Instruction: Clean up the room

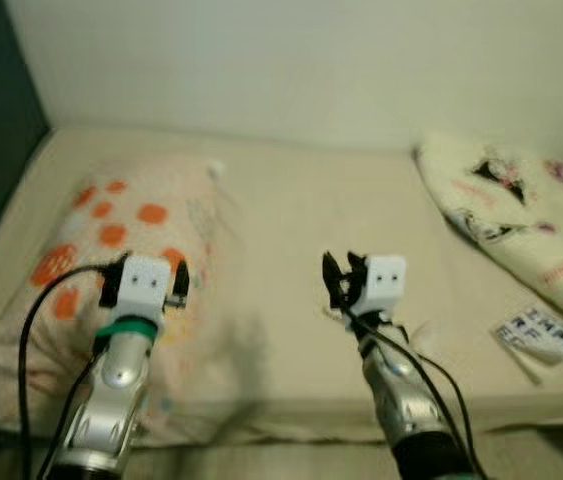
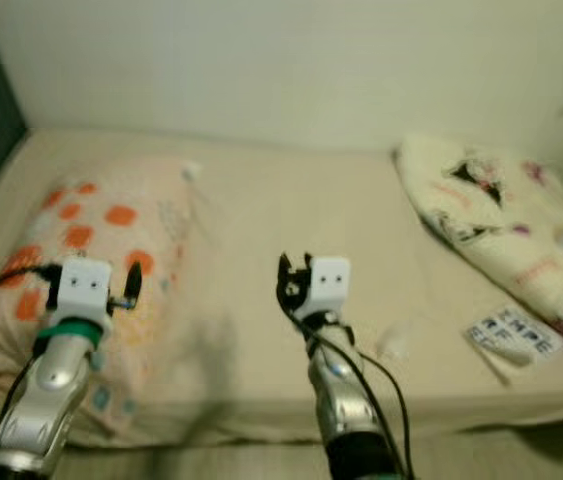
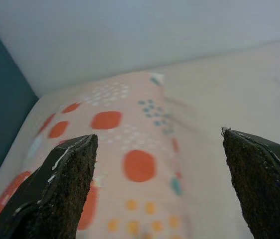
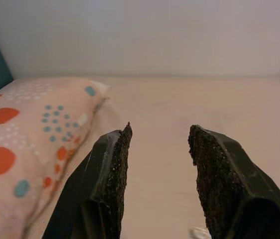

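Note:
A pink pillow (image 1: 111, 250) with orange and teal dots lies on the left side of the bed (image 1: 291, 210). My left gripper (image 1: 146, 283) hovers over the pillow's near half, open wide with nothing between its fingers (image 3: 65, 184). My right gripper (image 1: 341, 278) hangs over the bare beige sheet in the middle of the bed, open with a narrower gap and holding nothing. The right wrist view has the pillow (image 4: 25, 144) off to one side of the fingers (image 4: 112, 179).
A cream blanket (image 1: 531, 215) with cartoon prints lies bunched at the bed's right. A white packet (image 1: 541, 335) with dark letters sits near the front right edge, and a small white scrap (image 2: 393, 345) lies beside my right arm. A pale wall backs the bed.

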`<state>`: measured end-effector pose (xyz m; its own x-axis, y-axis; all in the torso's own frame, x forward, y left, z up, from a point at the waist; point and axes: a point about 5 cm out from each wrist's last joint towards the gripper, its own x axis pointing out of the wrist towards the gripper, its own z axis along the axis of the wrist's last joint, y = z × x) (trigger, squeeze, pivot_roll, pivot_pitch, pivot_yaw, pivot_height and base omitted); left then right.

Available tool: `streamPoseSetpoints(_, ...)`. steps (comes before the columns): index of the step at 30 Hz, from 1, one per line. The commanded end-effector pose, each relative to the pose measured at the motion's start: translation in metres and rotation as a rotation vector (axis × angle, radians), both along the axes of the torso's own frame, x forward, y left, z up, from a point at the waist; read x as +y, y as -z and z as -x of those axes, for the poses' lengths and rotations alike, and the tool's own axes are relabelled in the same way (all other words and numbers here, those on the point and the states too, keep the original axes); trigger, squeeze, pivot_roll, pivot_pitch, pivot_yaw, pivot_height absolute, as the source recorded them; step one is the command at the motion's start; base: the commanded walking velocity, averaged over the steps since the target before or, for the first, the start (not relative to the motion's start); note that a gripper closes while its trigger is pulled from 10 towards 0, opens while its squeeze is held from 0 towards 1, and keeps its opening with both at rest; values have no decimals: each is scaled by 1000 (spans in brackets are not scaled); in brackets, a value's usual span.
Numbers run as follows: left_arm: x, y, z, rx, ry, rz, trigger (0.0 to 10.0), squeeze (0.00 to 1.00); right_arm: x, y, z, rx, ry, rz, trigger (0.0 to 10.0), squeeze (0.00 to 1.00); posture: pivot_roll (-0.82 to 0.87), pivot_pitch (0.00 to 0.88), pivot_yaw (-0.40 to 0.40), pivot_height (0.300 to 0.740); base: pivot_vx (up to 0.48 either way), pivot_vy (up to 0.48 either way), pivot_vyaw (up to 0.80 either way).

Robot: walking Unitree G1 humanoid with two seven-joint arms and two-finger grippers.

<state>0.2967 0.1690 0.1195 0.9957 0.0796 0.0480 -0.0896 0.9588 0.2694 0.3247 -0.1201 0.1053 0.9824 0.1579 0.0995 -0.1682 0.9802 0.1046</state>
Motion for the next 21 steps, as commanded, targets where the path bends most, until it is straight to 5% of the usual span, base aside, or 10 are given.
streamPoseSetpoints(1, -4, 5, 1, 14, 8, 1, 10000, 0, -6, 8, 3, 32, 19, -3, 10000, 0, 120, 33, -46, 740, 0, -322, 0)
streamPoseSetpoints(21, -3, 5, 0, 7, -4, 0, 10000, 0, -5, 9, 4, 35, 13, -7, 10000, 0, 123, 37, -46, 740, 0, -316, 0)
